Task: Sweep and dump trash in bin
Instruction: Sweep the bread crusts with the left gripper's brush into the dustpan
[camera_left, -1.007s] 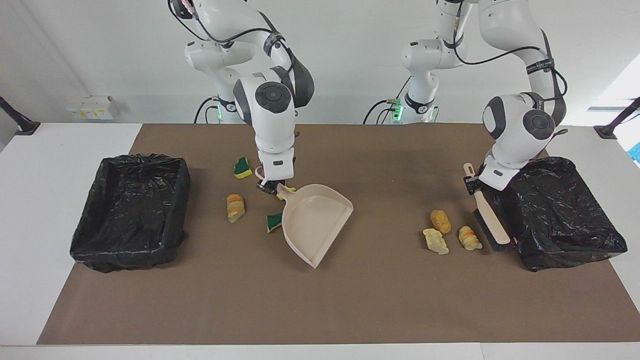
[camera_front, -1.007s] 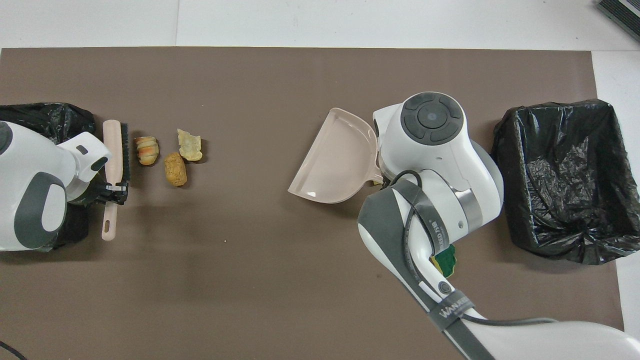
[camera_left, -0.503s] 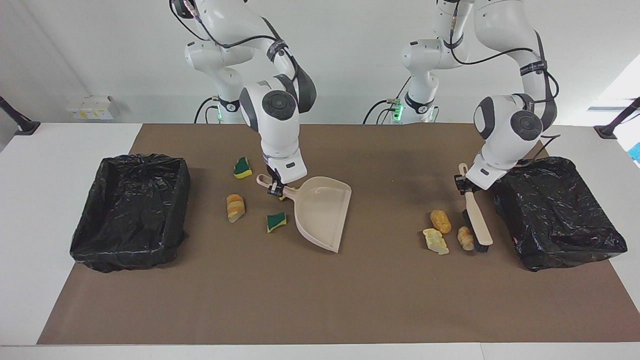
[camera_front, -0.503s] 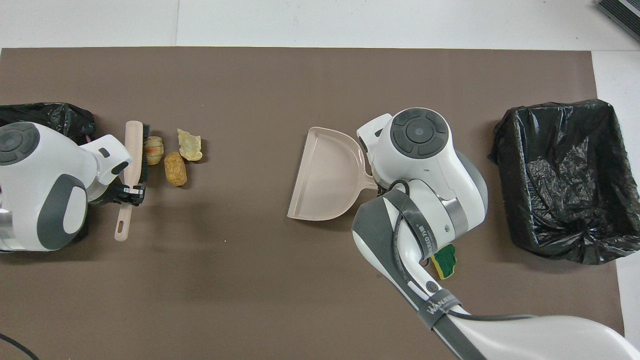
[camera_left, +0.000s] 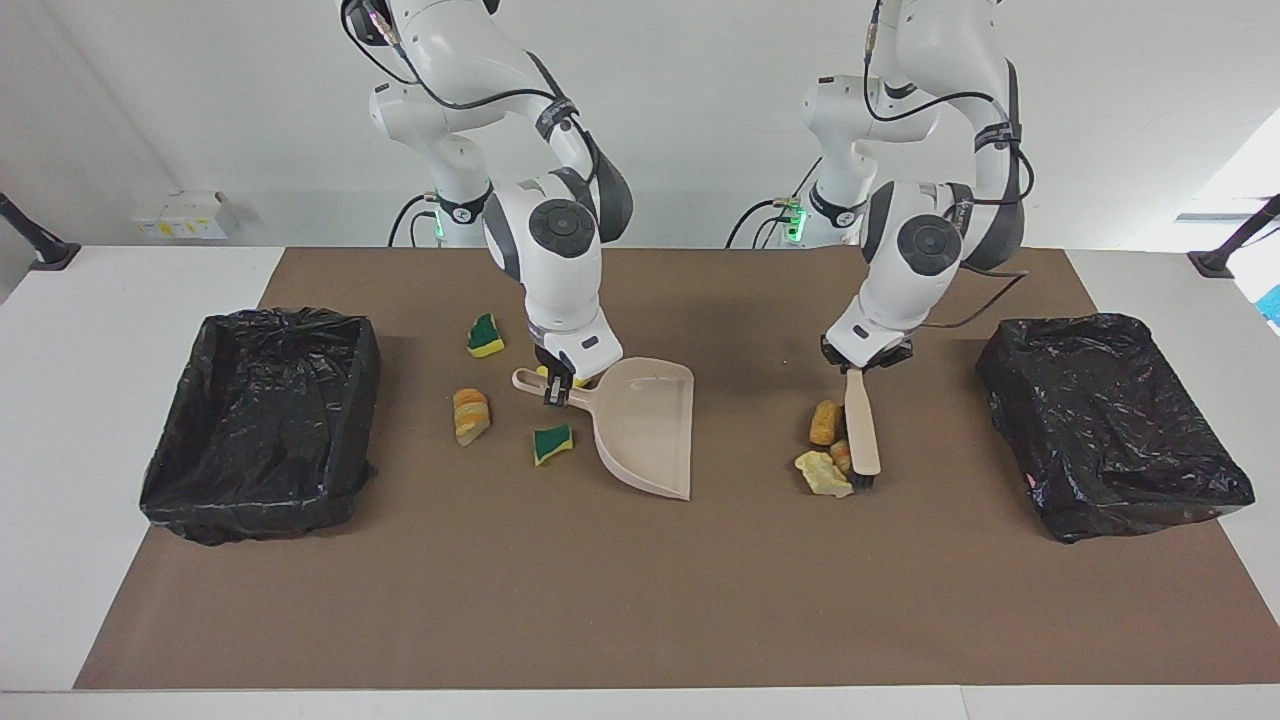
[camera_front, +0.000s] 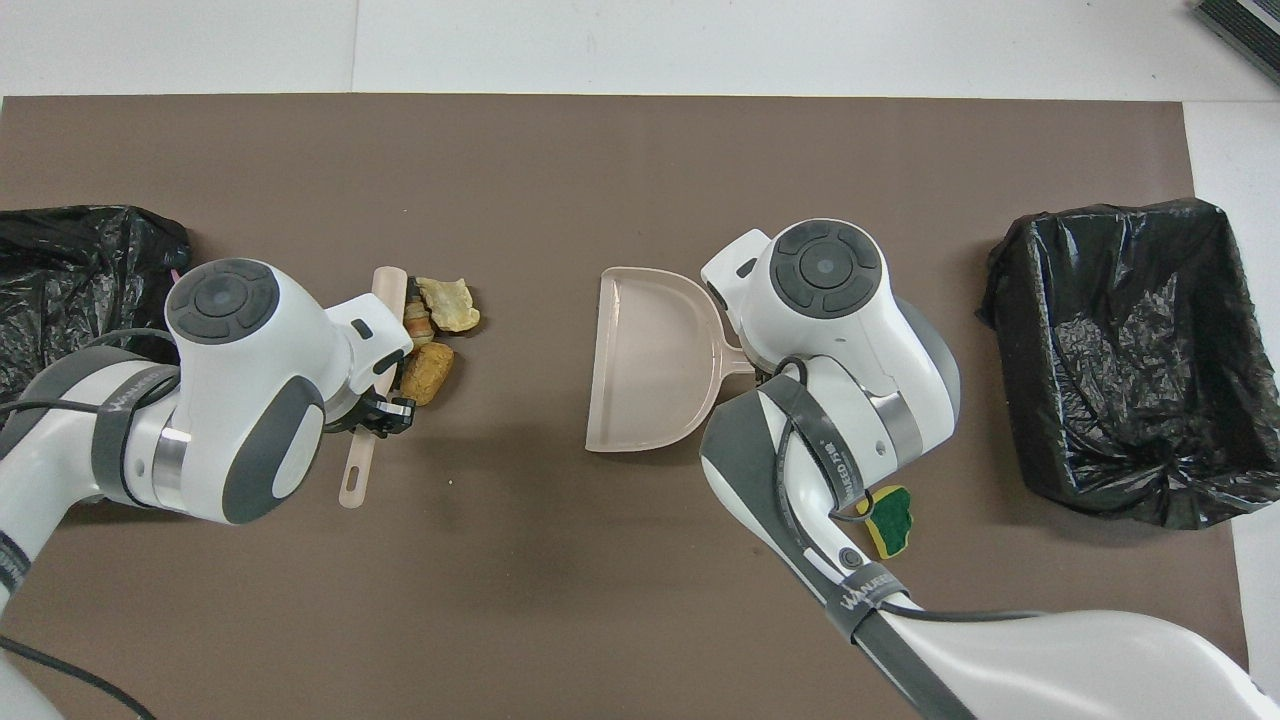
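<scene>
My right gripper (camera_left: 556, 388) is shut on the handle of the beige dustpan (camera_left: 645, 425), which rests on the mat with its mouth toward the left arm's end; it also shows in the overhead view (camera_front: 650, 370). My left gripper (camera_left: 858, 362) is shut on the beige brush (camera_left: 862, 432), bristles down on the mat. Three tan trash lumps (camera_left: 823, 472) (camera_front: 447, 303) lie against the brush on its dustpan side. Two green-yellow sponge pieces (camera_left: 486, 335) (camera_left: 552, 442) and a bread lump (camera_left: 470, 415) lie beside the dustpan toward the right arm's end. A yellow scrap (camera_left: 543, 372) peeks out under the right gripper.
Two black bag-lined bins stand on the brown mat (camera_left: 640, 600), one at the right arm's end (camera_left: 260, 420) and one at the left arm's end (camera_left: 1110, 420). Bare mat lies between the lumps and the dustpan's mouth.
My left gripper has swept the brush and the three lumps away from the bin toward the dustpan. My right gripper has turned the dustpan so its mouth faces them.
</scene>
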